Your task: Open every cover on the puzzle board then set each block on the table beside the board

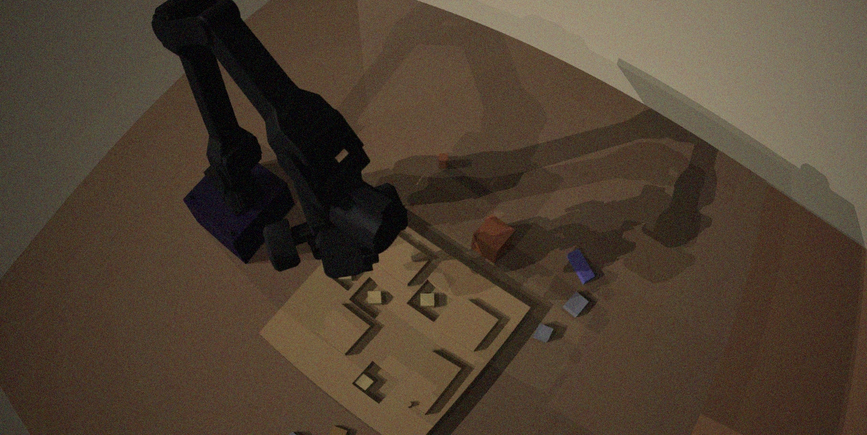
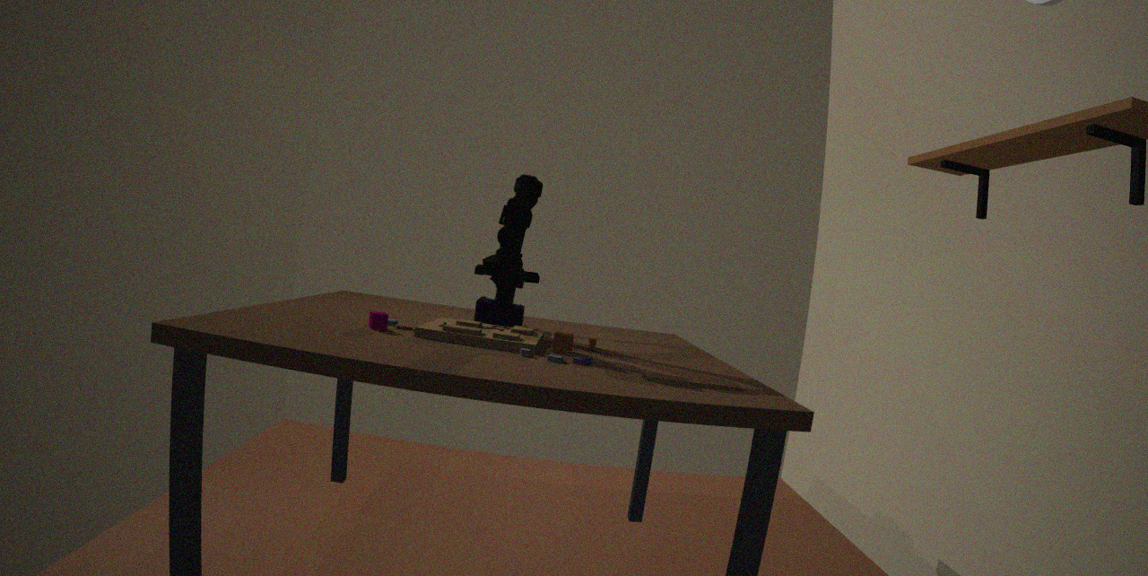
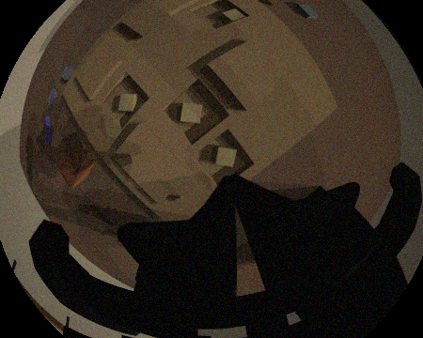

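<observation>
The puzzle board [image 1: 321,341] [image 3: 287,136] lies on the table. Four pale blocks show in uncovered wells: one block [image 1: 427,299] [image 3: 127,102], a second block [image 1: 374,296] [image 3: 192,113], a third block [image 3: 226,157] partly hidden by the arm in the top view, and a fourth block [image 1: 364,381] [image 3: 233,15]. A flat cover [image 1: 342,320] [image 3: 242,75] and another cover [image 1: 469,324] lie beside the wells; dim light blurs the other covers' edges. My gripper [image 3: 230,181] is shut and empty, above the board's end near the arm base. The arm hides its fingertips in the top view.
Right of the board are an orange cube [image 1: 494,237] [image 2: 562,343], a blue block [image 1: 580,265] [image 2: 582,361], a grey block [image 1: 576,303] and a smaller grey block [image 1: 543,332]. A small orange block [image 1: 443,160] stands farther back. A magenta cube [image 2: 378,321] stands left of the board.
</observation>
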{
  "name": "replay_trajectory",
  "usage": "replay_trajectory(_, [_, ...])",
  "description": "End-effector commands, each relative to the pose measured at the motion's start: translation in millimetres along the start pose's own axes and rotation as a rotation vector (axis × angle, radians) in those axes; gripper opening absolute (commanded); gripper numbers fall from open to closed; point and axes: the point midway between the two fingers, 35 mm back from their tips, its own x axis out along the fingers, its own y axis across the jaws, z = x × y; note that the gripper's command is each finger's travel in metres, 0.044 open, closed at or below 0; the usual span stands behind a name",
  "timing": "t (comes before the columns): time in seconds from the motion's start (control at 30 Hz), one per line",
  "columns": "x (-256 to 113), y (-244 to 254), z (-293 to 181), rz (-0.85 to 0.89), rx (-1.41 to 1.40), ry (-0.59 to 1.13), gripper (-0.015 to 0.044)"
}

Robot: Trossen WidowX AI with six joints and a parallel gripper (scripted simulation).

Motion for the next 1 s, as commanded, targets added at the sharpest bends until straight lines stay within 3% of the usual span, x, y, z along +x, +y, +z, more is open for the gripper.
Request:
replay_trajectory(0.0, [3,-3,-7,0.001,0.325,0.004,0.0])
replay_trajectory(0.37, [5,-3,-7,0.001,0.325,0.004,0.0])
replay_trajectory(0.73, [50,-3,-6,0.001,0.326,0.005,0.0])
replay_trajectory(0.97, [54,-4,-6,0.001,0.326,0.004,0.0])
